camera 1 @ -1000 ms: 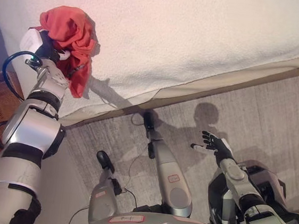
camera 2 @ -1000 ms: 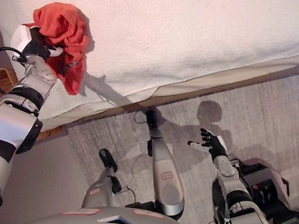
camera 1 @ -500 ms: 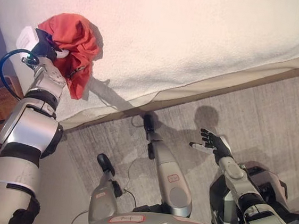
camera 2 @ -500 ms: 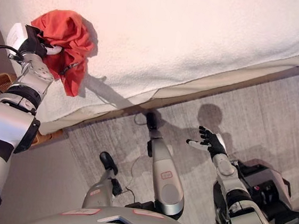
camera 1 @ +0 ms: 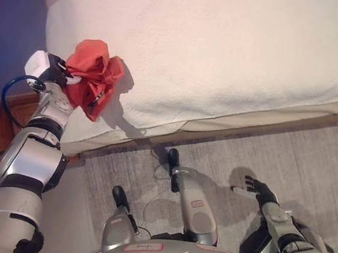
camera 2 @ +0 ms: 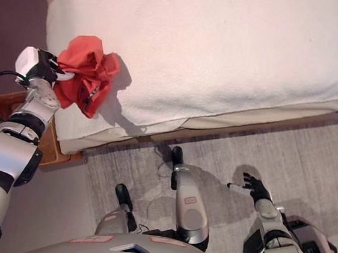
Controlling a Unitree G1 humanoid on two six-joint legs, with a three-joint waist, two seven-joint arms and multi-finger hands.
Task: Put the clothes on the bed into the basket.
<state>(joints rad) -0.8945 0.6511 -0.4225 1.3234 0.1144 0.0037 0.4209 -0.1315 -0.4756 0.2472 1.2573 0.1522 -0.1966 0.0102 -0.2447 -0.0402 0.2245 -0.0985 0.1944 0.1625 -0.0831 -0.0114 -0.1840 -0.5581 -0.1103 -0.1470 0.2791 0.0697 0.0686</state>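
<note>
The red cloth (camera 1: 92, 76) is hanging bunched from my left hand (camera 1: 58, 74), lifted off the bed (camera 1: 237, 49) and sitting just over its left corner, at the near edge. I am seeing the fingers curled into the cloth, pinching a fold of it, while the rest is bunched up over the top of the mattress. The basket (camera 2: 52, 144) is lying on the floor below and to the left of that corner, brown and woven, only part of it showing beside my left arm. My right hand (camera 2: 253, 187) is hovering low over the grey floor (camera 1: 310, 159), well apart from the bed's near edge, with its fingers spread and holding nothing.
</note>
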